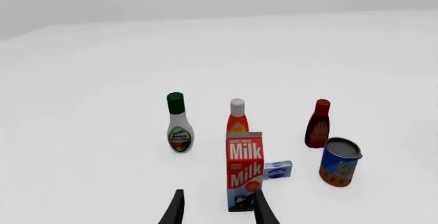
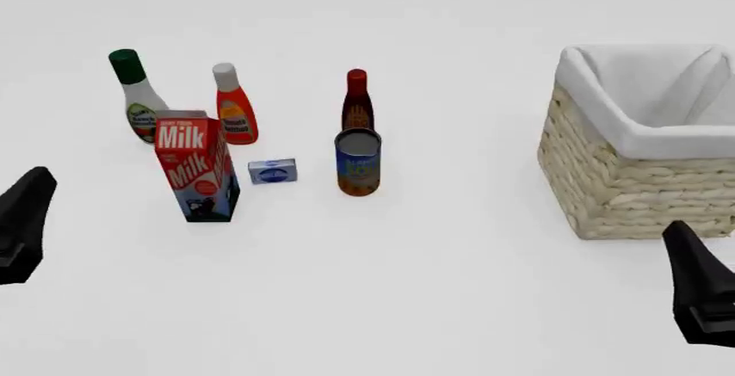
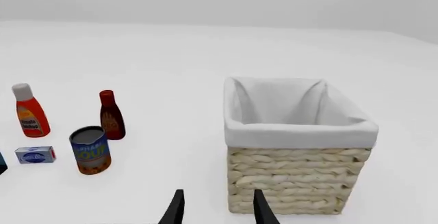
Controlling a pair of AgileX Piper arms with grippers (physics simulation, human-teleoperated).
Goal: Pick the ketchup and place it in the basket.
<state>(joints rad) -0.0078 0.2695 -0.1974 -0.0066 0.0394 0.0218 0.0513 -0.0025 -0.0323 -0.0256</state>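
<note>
While both jaws gape empty, plastic ketchup stands apart from woven basket.

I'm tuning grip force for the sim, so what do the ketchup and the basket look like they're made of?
The ketchup looks like smooth, slightly glossy red-orange plastic with a pale cap and a printed label; likely a squeezable bottle, though a render can't confirm that. The basket looks like woven tan wicker, shown by its braided rows, with a matte white cloth lining folded over the rim.

Glossy plastic ketchup, rough woven wicker basket, matt white cloth lining
</note>
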